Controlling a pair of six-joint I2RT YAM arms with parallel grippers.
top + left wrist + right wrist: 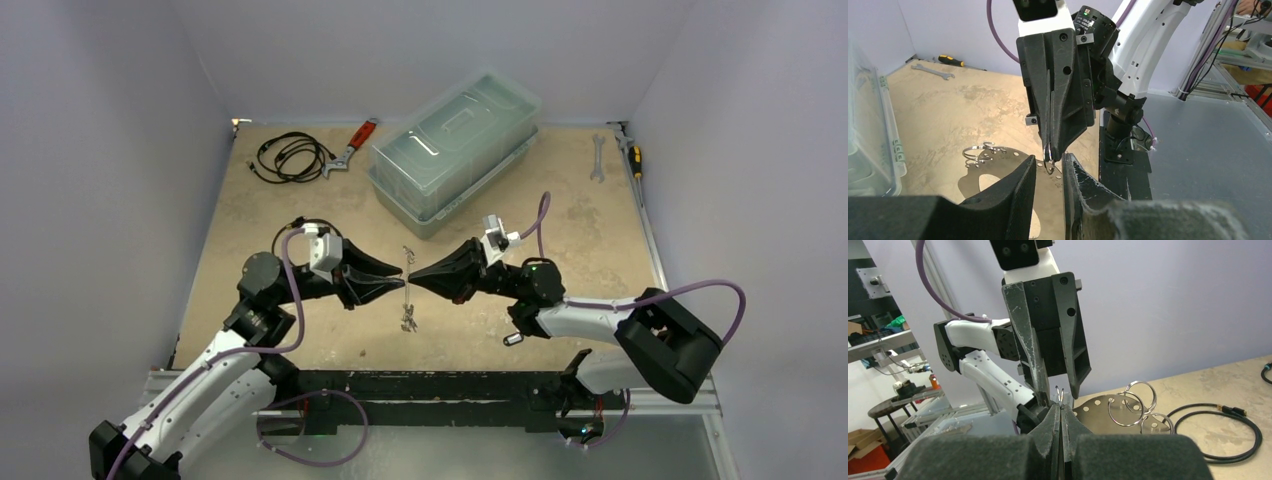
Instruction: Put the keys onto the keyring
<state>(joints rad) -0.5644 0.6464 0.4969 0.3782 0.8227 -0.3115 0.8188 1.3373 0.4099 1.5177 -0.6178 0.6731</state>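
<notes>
Black right tool (1060,409) pinches one keyring (1060,391); left tool (1049,158) gapes.

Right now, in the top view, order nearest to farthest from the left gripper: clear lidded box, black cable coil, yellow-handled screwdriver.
1. Clear lidded box, centre back.
2. Black cable coil, back left.
3. Yellow-handled screwdriver, back right.

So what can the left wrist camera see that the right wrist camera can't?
Only the left wrist camera sees the screwdriver and the spanner near the wall, plus the clear plastic box. Only the right wrist camera sees the black cable on the table. Both see the metal plate with holes and the split rings at its edge. Both also see the right pincer shut on a small metal ring.
</notes>
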